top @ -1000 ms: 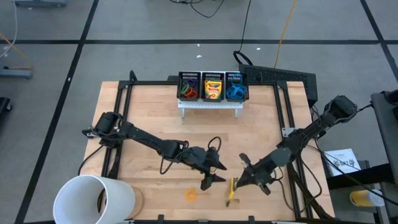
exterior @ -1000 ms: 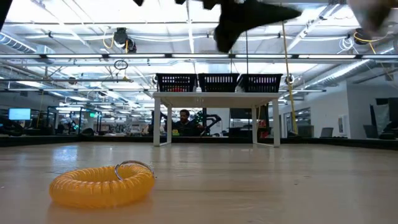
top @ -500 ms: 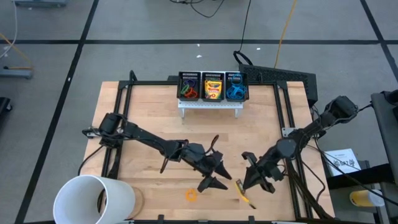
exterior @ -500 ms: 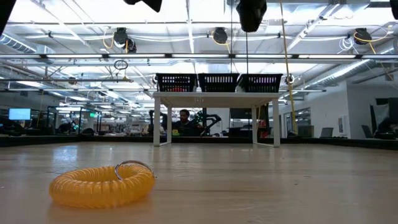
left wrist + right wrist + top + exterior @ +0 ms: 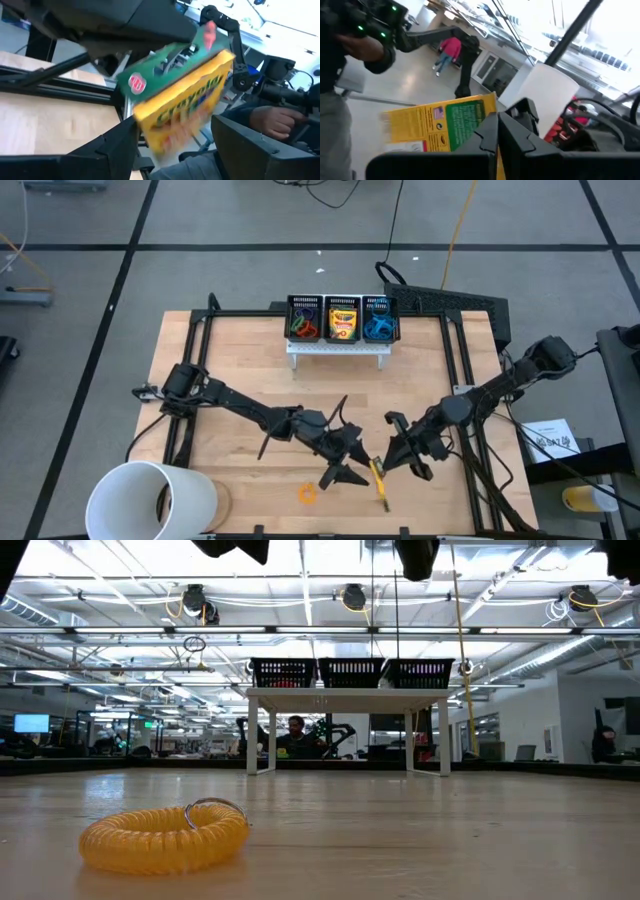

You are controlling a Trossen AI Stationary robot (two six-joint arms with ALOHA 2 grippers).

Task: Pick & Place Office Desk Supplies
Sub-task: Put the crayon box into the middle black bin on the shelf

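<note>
On the wooden table [image 5: 240, 360], the right gripper [image 5: 388, 463] is pinched on a crayon box [image 5: 378, 481] above the near edge, its long axis running near-to-far. A handover seems underway: the left gripper [image 5: 345, 460], jaws spread, must close around it.

Desk [image 5: 240, 360]: pale wood planks, matt, visible grain. Yellow-and-green crayon box [image 5: 180, 95]: printed card, slight sheen. Yellow coiled wrist band [image 5: 163, 836]: glossy plastic, metal ring. Three black bins [image 5: 342, 319]: slotted plastic. Large white cup [image 5: 150, 502]: smooth, matt.
</note>
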